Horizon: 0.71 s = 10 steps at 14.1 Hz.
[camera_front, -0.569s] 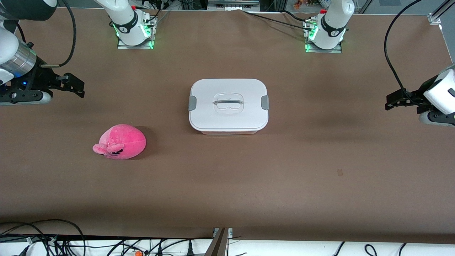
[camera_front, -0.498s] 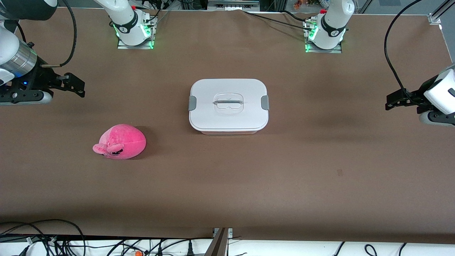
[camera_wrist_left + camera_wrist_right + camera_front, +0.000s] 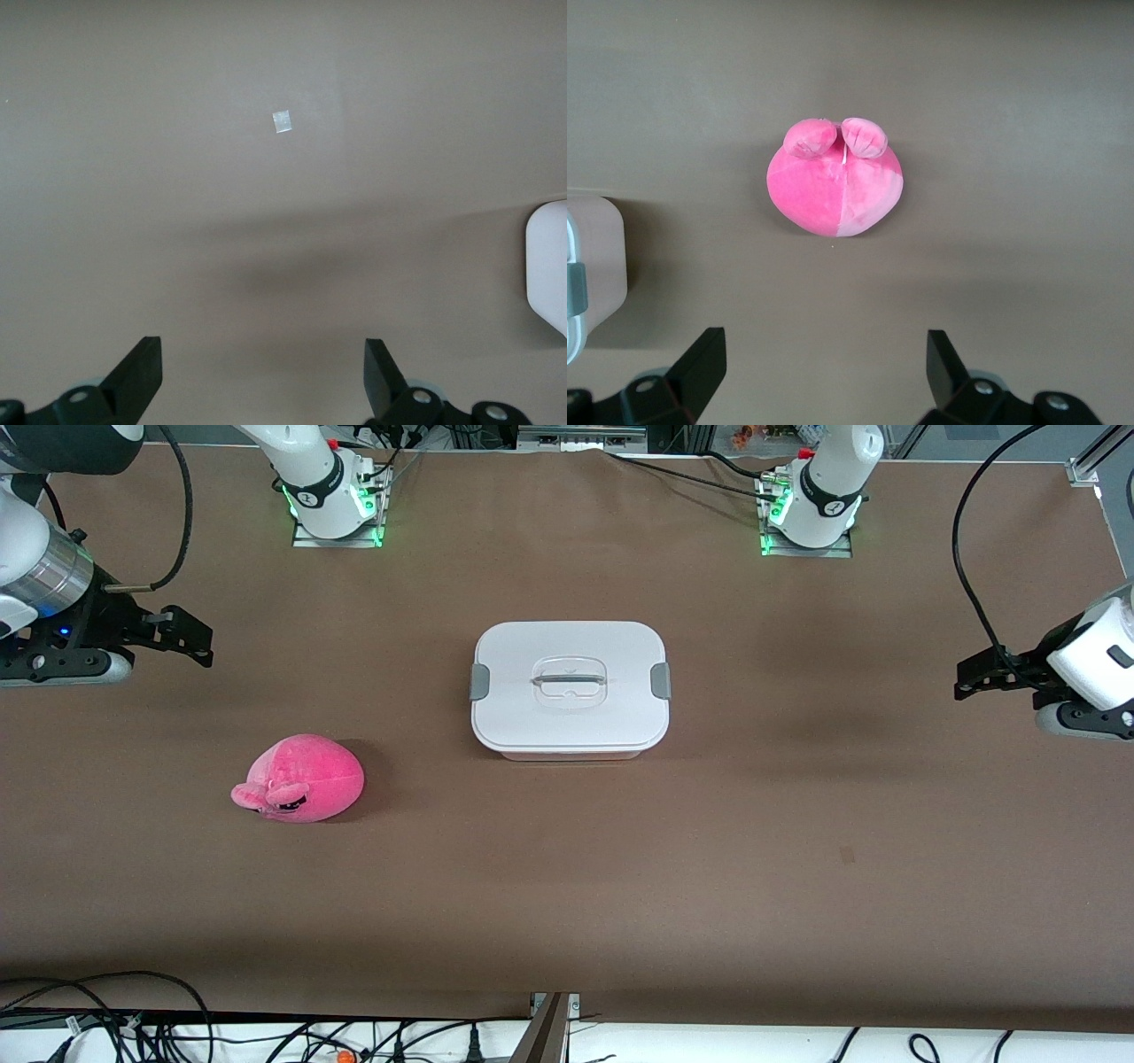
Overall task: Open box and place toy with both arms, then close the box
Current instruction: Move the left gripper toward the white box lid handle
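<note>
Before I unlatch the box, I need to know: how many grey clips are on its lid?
2: one clip on the lid's end toward the right arm's end of the table, the other clip on the end toward the left arm's. None seems hidden.

Bright pink rounded plush toy (image 3: pixel 835 188) lies on brown worktop (image 3: pixel 1010 133), two ear flaps visible. White plastic box (image 3: pixel 598 257) at frame edge, grey clip (image 3: pixel 575 289). Right gripper (image 3: pixel 824 367) jaws spread wide, empty.
</note>
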Available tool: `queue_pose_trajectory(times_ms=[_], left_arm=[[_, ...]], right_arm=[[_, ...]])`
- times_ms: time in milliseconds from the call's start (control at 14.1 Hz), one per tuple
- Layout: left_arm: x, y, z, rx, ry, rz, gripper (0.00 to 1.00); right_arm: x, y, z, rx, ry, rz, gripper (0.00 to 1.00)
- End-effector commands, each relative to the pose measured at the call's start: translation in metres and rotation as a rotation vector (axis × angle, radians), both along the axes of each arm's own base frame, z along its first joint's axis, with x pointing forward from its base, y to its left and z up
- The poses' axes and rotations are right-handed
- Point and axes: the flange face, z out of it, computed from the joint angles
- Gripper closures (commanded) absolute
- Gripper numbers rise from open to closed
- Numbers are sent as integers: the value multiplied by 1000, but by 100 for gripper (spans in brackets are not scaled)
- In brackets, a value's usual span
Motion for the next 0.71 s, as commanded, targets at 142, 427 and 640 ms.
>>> queue_pose_trajectory(times_ms=[142, 427, 640], left_arm=[[2, -101, -8, -26, 13, -163, 0], [-21, -231, -46, -62, 78, -358, 0], [-38, -324, -75, -92, 84, -502, 0]], right_arm=[[2, 2, 5, 11, 8, -6, 0], [2, 1, 5, 12, 5, -6, 0], [2, -1, 5, 11, 6, -4, 0]])
